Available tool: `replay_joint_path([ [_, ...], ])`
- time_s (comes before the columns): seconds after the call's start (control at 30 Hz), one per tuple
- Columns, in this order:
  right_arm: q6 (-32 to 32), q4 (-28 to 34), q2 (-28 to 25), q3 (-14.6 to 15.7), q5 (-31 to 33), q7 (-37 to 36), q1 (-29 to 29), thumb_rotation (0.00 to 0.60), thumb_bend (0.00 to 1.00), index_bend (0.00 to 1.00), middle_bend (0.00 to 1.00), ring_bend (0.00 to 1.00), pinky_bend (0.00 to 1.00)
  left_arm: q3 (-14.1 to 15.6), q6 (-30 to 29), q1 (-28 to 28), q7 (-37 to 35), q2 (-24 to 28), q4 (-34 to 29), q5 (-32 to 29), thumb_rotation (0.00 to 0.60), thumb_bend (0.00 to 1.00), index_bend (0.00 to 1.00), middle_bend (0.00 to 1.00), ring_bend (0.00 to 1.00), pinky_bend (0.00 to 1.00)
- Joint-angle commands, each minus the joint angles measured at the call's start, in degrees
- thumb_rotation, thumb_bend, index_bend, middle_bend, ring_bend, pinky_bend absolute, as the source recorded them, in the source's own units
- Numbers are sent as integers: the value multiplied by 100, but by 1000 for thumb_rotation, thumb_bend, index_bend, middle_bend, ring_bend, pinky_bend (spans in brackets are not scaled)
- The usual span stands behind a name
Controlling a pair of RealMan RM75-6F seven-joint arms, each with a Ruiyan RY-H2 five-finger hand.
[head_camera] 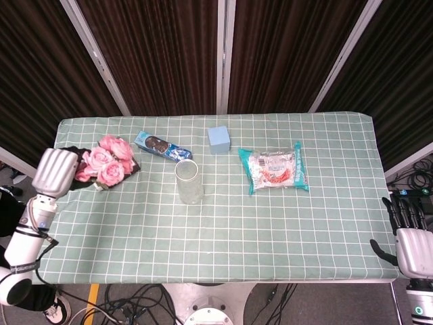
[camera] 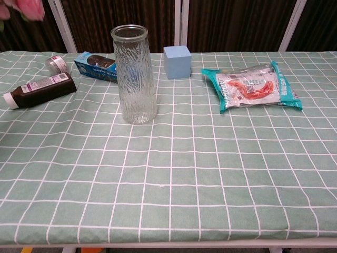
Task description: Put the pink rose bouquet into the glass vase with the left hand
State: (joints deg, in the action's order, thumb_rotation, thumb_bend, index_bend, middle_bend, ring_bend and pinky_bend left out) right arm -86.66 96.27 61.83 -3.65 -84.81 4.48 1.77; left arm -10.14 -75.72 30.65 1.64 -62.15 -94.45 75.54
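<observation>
Over the left edge of the tabletop [head_camera: 223, 217], I have the left hand [head_camera: 55, 170] raised, its fingers clamped on the pink rose bouquet [head_camera: 105, 158]; the blooms point toward the middle of the cloth. From the chest camera only a few pink petals show at the top left corner. I see the glass vase [camera: 135, 74] standing upright and empty near the centre, well apart from the flowers. Behind it lies a blue biscuit pack [camera: 96, 66], with a small tin [camera: 57, 64] and a brown bottle [camera: 39, 90] on its side to the left. A pale blue box [camera: 177, 61] and a teal snack bag [camera: 256, 87] sit to the right. I keep the right hand [head_camera: 409, 238] off the right corner, holding nothing, fingers apart.
</observation>
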Motion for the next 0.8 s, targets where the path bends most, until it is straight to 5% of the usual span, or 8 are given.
replay_joint_path([
  [0.03,-14,-5,4,1,4,1,-11,600,148,0,0,0,0,-584,-1117,-121,-36,-579,337,204,600,237,643,643,590,698],
  [0.17,-41,-12,5,-2,16,2,-32,600,148,0,0,0,0,-946,-1739,-71,-319,-1029,570,382,600,237,643,642,591,703],
  [0.37,8,-66,56,-2,56,-29,-26,600,147,0,0,0,0,-1565,-2076,-40,-1131,-1512,12,-62,600,237,643,643,609,725],
  [0.63,107,-97,110,-4,96,-18,15,600,148,0,0,0,0,-2503,-1602,166,-1888,-1919,-1006,-1403,600,237,640,646,613,727],
  [0.8,189,-136,127,-20,189,-35,35,600,147,0,0,0,0,-2728,-1368,476,-1994,-2272,-1077,-1664,600,237,637,646,613,727],
])
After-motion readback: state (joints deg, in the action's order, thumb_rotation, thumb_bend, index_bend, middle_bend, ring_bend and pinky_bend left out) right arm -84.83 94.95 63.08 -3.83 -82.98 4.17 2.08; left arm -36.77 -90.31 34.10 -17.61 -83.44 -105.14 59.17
